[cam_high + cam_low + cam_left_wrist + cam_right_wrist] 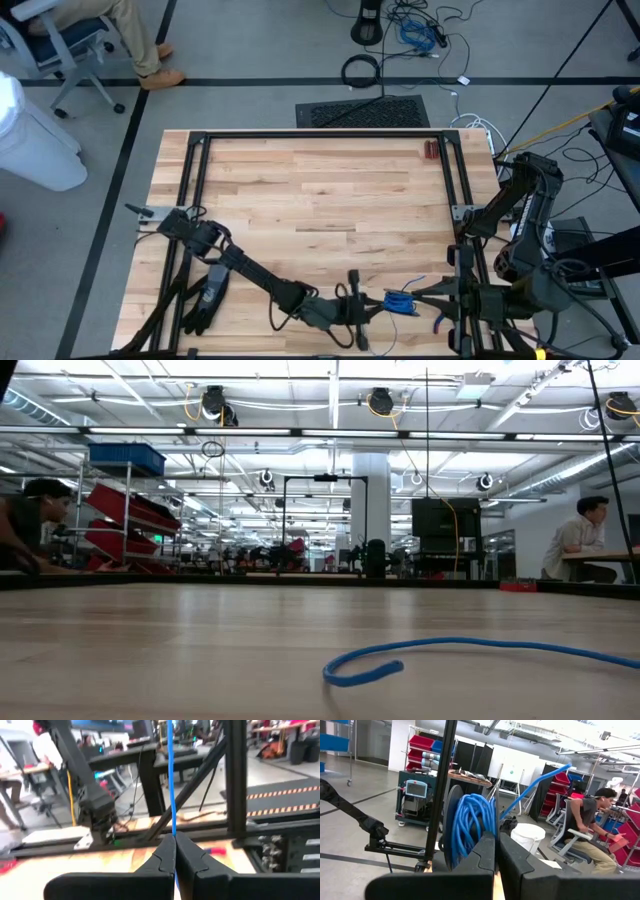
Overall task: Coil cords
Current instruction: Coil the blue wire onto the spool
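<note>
Left gripper (pixel 174 851) clamped on blue cord (pixel 171 780); right gripper (pixel 496 851) pinching its coiled end.

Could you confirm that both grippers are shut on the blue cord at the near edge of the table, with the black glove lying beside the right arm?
Not quite: the black glove lies beside the left arm, as the high view shows. The rest holds: the left gripper is shut on the blue cord, and the right gripper is shut on its coiled part, at the near edge of the table.
</note>
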`<action>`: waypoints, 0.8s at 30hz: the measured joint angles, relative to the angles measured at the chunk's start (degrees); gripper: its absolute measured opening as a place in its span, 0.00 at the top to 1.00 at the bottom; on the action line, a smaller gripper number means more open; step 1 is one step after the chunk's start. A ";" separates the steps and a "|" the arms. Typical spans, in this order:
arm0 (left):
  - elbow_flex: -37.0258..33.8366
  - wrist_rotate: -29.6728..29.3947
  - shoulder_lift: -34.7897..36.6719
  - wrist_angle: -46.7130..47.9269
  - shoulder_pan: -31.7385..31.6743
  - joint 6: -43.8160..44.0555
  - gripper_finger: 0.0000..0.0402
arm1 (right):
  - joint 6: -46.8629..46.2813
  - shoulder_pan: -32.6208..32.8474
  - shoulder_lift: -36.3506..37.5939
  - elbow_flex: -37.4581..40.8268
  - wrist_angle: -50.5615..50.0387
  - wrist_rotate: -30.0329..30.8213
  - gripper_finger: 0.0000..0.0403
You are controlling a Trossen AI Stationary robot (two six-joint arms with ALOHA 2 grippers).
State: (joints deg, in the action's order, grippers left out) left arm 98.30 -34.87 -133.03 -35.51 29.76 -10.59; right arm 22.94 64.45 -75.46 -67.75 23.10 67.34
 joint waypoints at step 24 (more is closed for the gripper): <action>-0.04 -12.28 5.69 18.09 1.12 3.77 1.00 | -1.31 2.25 -0.03 0.04 0.15 0.04 1.00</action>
State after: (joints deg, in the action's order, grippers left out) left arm 98.26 -47.15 -127.35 -17.42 30.87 -6.82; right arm 21.63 66.69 -75.48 -67.70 23.25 67.39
